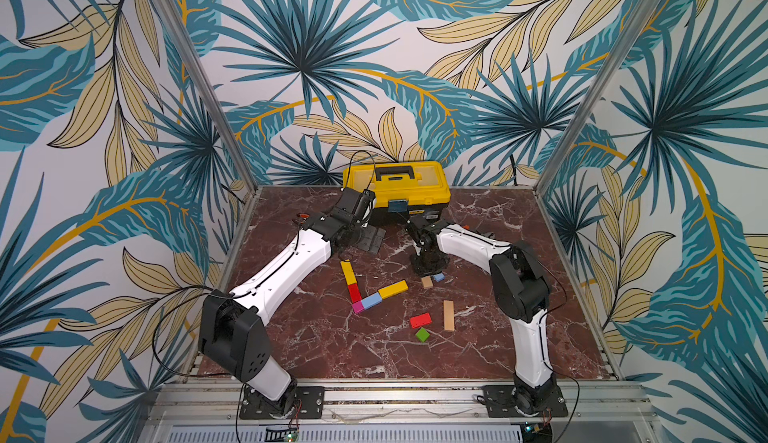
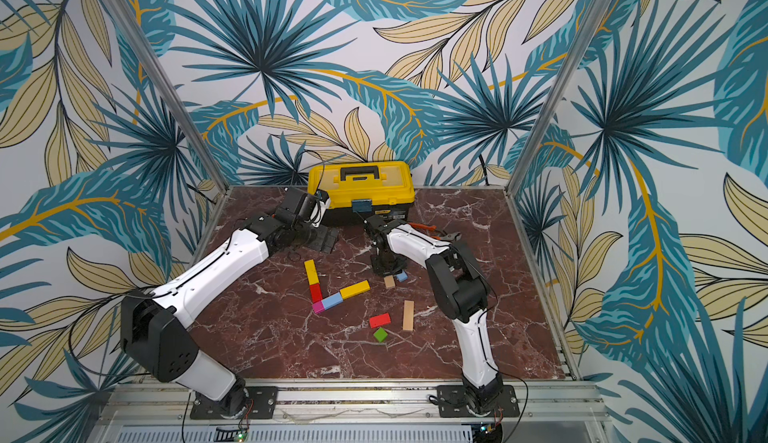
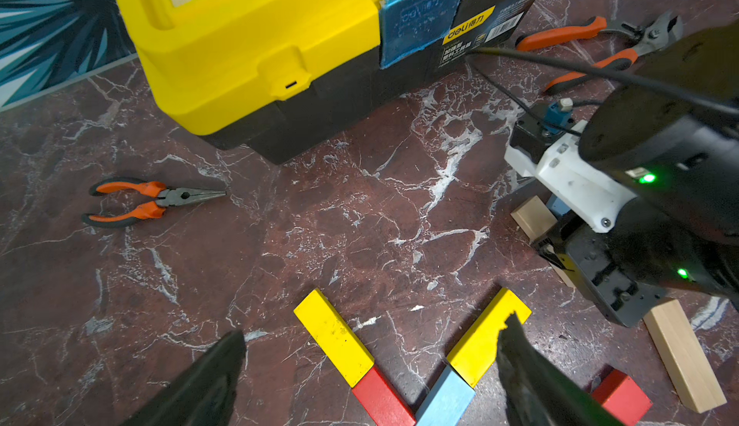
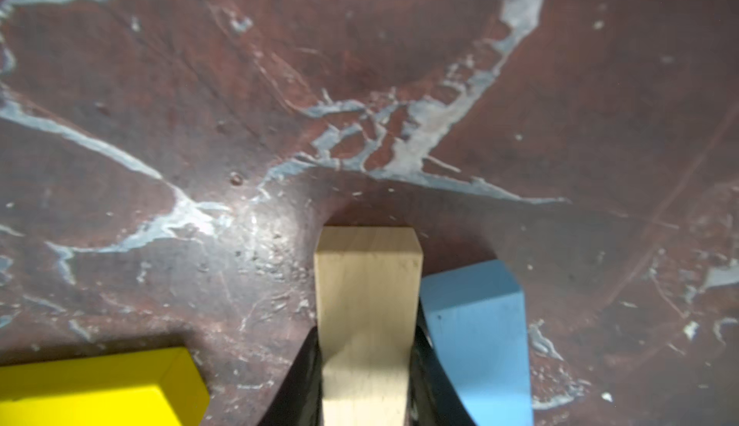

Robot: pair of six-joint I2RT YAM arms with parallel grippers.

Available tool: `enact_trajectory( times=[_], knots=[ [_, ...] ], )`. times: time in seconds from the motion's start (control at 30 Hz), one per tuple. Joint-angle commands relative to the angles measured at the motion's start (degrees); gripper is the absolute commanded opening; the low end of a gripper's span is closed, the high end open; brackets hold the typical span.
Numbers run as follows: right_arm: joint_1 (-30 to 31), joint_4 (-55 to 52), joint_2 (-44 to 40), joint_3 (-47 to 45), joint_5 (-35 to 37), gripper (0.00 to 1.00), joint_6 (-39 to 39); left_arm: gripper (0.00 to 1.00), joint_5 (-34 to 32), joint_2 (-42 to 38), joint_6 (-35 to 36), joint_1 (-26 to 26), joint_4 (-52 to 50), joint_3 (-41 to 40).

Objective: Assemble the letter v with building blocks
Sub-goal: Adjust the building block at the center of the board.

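I see a yellow-and-black toolbox [image 1: 432,189] on the maroon, white-veined tabletop [image 1: 316,345]; before it a yellow bar [image 1: 348,272], red block [image 1: 420,320], green cube [image 1: 422,334], tan bar [image 4: 368,284]; teal-leaf wallpaper [image 1: 299,58] behind.

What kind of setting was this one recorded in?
Probably a purpose-built robot test booth: a left arm and right arm bolted to a metal rail, leaf-print walls on an aluminium frame, and a marble-look tabletop with a yellow toolbox.

White arm shells [image 1: 286,270], black joints [image 1: 232,337], green status lights [image 3: 647,178]

A staged robot test cell: aluminium frame [image 1: 198,75], leaf-print walls [image 1: 83,87], marble-look table [image 1: 332,349], toolbox [image 1: 399,183].
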Motion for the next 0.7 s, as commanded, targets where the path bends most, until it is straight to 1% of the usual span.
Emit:
enact_trajectory(
  times=[0.0,0.3,0.43,0.6,0.67],
  knots=[
    [-1.8,-2.2,-1.2,-4.1,1.4,0.24,1.4,0.99,0.6,-0.3,-0.4,0.3,1.3,2.1],
    [-3.6,-1.7,-5.1,-9.8,4.1,0.25,1.3,0.99,1.1,-0.3,-0.5,0.3,1.7,1.7],
    [-3.3,-0.5,-7.3,-10.9,4.6,0.24,-0.6,0.99,0.9,-0.4,-0.4,0.2,1.7,1.6],
    [-1.2,-2.7,-7.9,-7.5,6.9,0.24,-5.8,0.99,0.9,-0.5,-0.5,0.3,2.0,1.6],
    [-0.6,-3.4,-7.4,-5.9,6.4,0.24,-7.8,0.99,0.9,-0.4,-0.6,0.3,2.1,1.7]
  ],
)
